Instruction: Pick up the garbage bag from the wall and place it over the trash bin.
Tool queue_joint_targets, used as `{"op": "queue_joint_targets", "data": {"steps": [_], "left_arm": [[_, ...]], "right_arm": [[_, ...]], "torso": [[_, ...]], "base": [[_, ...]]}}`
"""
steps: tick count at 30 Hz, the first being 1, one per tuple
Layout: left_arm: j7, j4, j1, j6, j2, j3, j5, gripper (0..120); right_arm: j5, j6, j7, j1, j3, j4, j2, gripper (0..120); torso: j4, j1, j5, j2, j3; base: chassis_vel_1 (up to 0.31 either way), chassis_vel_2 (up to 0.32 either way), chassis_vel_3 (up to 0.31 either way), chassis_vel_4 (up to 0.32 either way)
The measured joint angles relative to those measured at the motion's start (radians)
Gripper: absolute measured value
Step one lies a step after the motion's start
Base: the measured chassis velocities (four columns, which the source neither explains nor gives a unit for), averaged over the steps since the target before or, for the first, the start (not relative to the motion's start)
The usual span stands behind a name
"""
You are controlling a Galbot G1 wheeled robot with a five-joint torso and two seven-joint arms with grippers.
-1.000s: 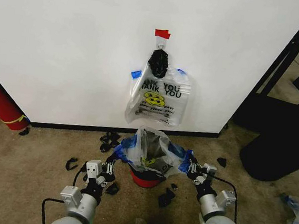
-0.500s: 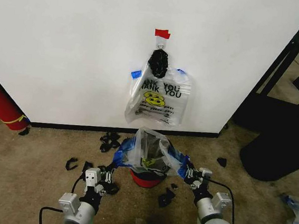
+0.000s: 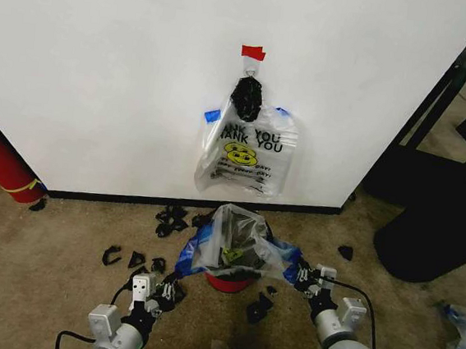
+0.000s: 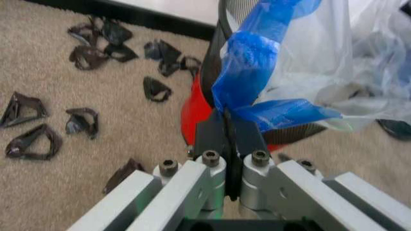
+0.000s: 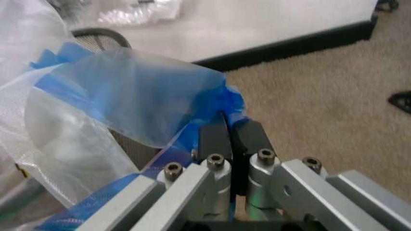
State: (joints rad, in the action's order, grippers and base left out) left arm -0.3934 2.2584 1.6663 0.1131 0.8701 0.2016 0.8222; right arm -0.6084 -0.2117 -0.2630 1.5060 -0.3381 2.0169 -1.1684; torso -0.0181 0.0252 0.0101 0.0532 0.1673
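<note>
1. The bag is off the wall and sits at lower centre of the head view, draped over the bin, its mouth spread open between the two grippers.
2. The left gripper, at lower left of the head view, is clamped on one blue handle loop; the left wrist view shows its black pads pressed together with the loop pinched between them.
3. The right gripper, at lower right, is likewise clamped on the other blue loop, pads together in the right wrist view.
4. Judged from this, the pick is done and the placing is nearly done: the plastic covers only part of the bin's rim, but both loops are held out to the sides, not yet let go, and the bag stands puffed up rather than settled inside.
5. The bag is thin, clear, crinkled film with soft blue handles. The bin is round black wire mesh with a smooth red base.
6. The floor is beige short-pile carpet, littered with small black scraps.
7. A bundle of like bags hangs on the plain white wall at upper centre, gathered at a black knot under red tape.
</note>
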Motion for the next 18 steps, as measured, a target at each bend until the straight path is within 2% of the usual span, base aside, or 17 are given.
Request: {"op": "queue_joint_targets", "data": {"steps": [4, 18], "left_arm": [[0.001, -0.015, -0.018, 0.014, -0.034, -0.001, 0.003, 0], [-0.028, -0.106, -0.123, 0.067, -0.041, -0.079, -0.005, 0]], "right_arm": [[-0.015, -0.024, -0.016, -0.022, 0.002, -0.009, 0.013, 0], [-0.023, -0.082, -0.075, -0.143, 0.062, -0.128, -0.016, 0]], "torso": [[0.0001, 0.0, 0.0, 0.0, 0.0], [0.0001, 0.0, -0.0001, 0.0, 0.0]], "base": [[0.0, 0.0, 0.0, 0.0], [0.0, 0.0, 0.0, 0.0]]}}
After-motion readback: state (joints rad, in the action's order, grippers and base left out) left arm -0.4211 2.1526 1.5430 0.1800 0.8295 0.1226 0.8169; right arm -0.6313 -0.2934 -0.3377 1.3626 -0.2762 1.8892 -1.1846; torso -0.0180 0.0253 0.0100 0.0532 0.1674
